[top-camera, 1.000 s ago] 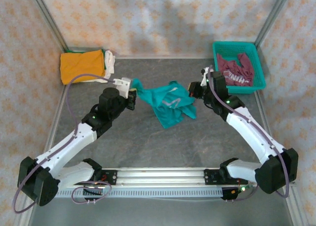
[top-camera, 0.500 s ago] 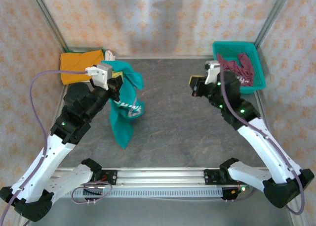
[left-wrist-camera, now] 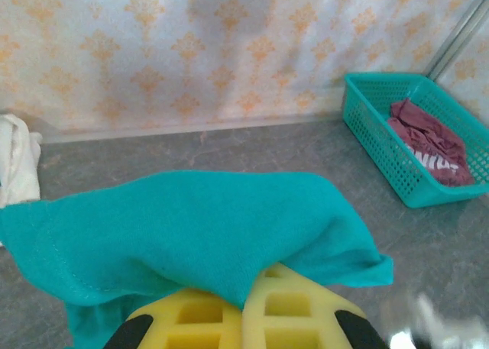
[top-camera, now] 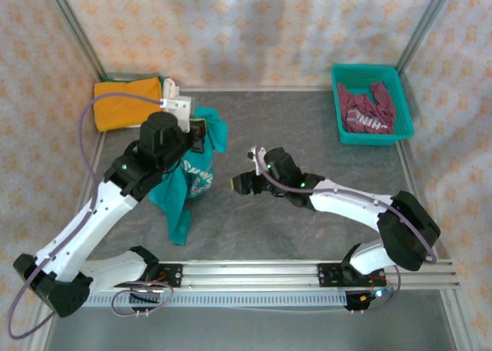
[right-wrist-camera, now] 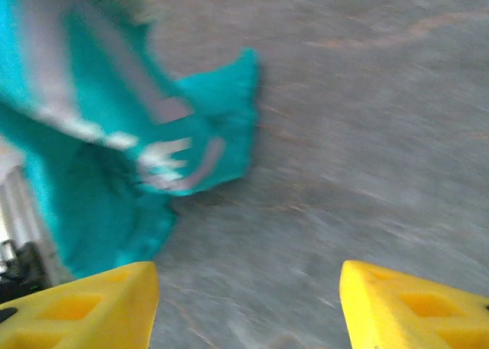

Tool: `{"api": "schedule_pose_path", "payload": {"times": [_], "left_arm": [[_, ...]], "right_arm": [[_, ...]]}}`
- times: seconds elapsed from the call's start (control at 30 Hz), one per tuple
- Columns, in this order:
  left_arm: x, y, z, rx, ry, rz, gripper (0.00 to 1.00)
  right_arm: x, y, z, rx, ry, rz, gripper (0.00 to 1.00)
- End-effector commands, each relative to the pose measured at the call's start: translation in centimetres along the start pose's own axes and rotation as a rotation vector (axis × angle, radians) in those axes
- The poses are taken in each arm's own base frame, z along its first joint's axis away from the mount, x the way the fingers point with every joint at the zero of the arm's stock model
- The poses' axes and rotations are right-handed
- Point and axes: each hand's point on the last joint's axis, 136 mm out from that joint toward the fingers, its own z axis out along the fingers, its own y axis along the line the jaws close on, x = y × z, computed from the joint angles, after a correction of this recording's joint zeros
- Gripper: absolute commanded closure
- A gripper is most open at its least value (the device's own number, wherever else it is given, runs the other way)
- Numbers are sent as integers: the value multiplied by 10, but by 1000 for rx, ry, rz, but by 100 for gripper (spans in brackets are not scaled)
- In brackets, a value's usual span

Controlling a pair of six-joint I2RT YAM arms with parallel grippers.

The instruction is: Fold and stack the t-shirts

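Note:
The teal t-shirt (top-camera: 187,178) with white lettering hangs from my left gripper (top-camera: 197,132), which is shut on its upper edge; its lower end trails onto the table. In the left wrist view the teal cloth (left-wrist-camera: 191,227) drapes over the closed yellow fingers (left-wrist-camera: 294,311). My right gripper (top-camera: 240,183) is open, low over the table middle, just right of the hanging shirt; its yellow fingers (right-wrist-camera: 84,315) stand wide apart with the teal shirt (right-wrist-camera: 99,173) ahead, blurred. A maroon t-shirt (top-camera: 369,113) lies in the basket. Folded orange (top-camera: 127,103) and white (top-camera: 171,90) shirts lie at the back left.
A teal plastic basket (top-camera: 403,109) stands at the back right, seen too in the left wrist view as the basket (left-wrist-camera: 382,147). Patterned walls and metal frame posts enclose the grey table (top-camera: 307,128). The arm bases and a rail run along the near edge.
My left gripper lifted the teal shirt higher and now holds it hanging. My right gripper swung down and left toward the shirt.

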Motion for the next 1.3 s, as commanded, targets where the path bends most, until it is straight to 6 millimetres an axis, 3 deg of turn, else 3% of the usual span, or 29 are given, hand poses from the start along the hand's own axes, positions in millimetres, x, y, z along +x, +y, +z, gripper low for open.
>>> {"api": "schedule_pose_path", "payload": {"times": [0.0, 0.1, 0.33, 0.43, 0.5, 0.6, 0.77, 0.83, 0.9, 1.03, 1.13, 1.27], "left_arm": [[-52, -1, -5, -145, -109, -45, 100], [-75, 8, 10, -319, -87, -98, 100], [-100, -13, 39, -448, -125, -82, 100], [-103, -20, 45, -422, -132, -107, 100], [-103, -23, 48, -412, -132, -116, 100], [-98, -21, 50, -428, -120, -110, 100], [-94, -9, 44, -480, -127, -93, 100], [-92, -7, 43, -482, -131, -98, 100], [-89, -7, 43, -482, -128, -99, 100], [-86, -6, 45, -483, -125, -98, 100], [-86, -4, 42, -494, -126, -98, 100], [-89, 3, 35, -517, -154, -98, 100]], "right_arm": [[-13, 41, 1, -157, -146, -120, 33], [0, 51, 16, -169, -141, -178, 30], [0, 50, 33, -163, -195, -137, 20], [-6, 16, 46, 17, -256, -65, 14], [-13, -10, 42, 149, -320, -5, 13], [-18, -34, 30, 292, -371, 9, 13], [-13, -64, -8, 438, -479, 57, 16], [-8, -71, -8, 468, -473, 61, 15], [-2, -71, 8, 468, -403, 35, 14], [-7, -39, 49, 276, -359, 2, 15], [-8, -39, 78, 281, -304, -11, 17], [-21, -36, 88, 265, -339, -15, 22]]}}
